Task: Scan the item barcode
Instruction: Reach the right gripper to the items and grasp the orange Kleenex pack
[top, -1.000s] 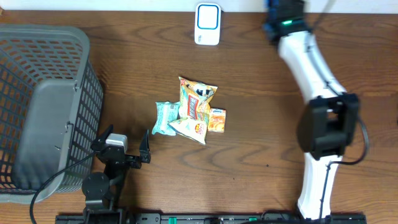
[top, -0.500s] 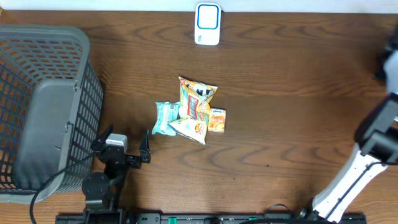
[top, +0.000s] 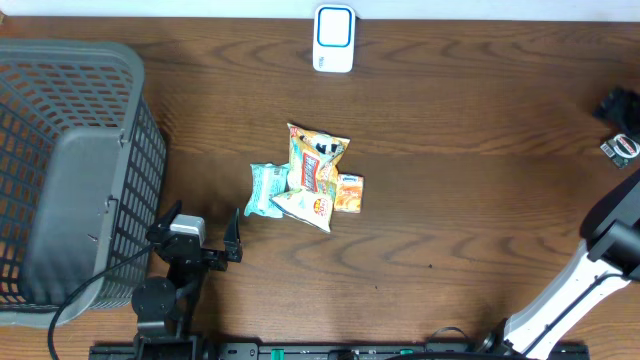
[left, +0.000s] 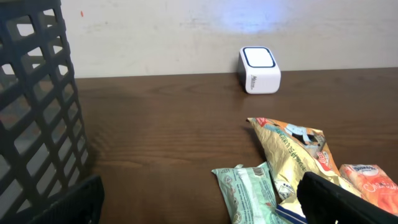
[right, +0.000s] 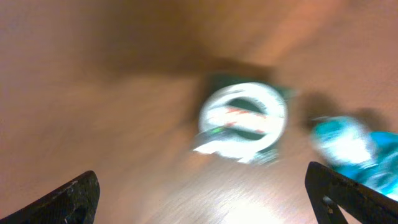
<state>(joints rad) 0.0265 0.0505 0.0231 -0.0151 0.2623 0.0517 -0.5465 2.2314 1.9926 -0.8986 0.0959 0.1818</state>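
1. The heap of 3 snack packets (top: 305, 180) lies mid-worktop (top: 450, 210), which I judge to be within reach of both arms. The scanner (top: 333, 38) sits at the far edge.
2. The yellow packet (top: 318, 150) points its long axis roughly toward the scanner (slightly skewed).
3. No barcode is visible.
4. My left tool (top: 200, 228), beside the basket (top: 150, 150), and my right tool (right: 202, 180) are spread wide and empty.

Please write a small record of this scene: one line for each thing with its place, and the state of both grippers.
basket: grey, at the left
scanner: white and blue, far edge, middle
snack packets: small pile in the centre
left gripper: open, empty, beside basket
right gripper: open, empty, above a blurred round item
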